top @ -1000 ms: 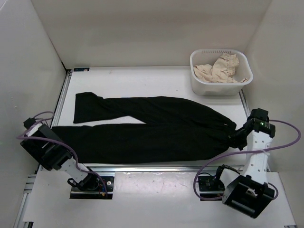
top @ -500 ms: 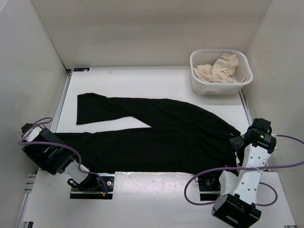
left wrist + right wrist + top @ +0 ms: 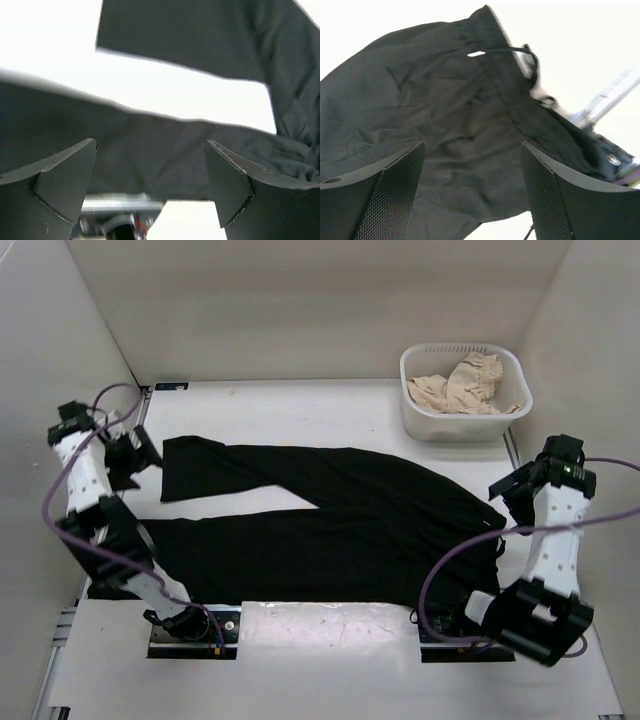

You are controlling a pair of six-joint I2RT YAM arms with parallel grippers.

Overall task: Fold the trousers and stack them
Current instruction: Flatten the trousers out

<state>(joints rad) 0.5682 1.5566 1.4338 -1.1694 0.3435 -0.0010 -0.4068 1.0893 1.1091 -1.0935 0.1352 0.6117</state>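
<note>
Both arms have lifted off the trousers (image 3: pixel 330 525), which have been drawn nearer and lie flat across the tabletop (image 3: pixel 300 405), waistband right, legs left. The left gripper (image 3: pixel 150 144) hangs wide and empty above the legs. The right gripper (image 3: pixel 472 145), also wide and empty, hovers over the waistband.

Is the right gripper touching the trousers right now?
Apart. The right wrist view shows the right gripper open and empty, with the trousers lying spread on the table well below it, waistband included.
</note>
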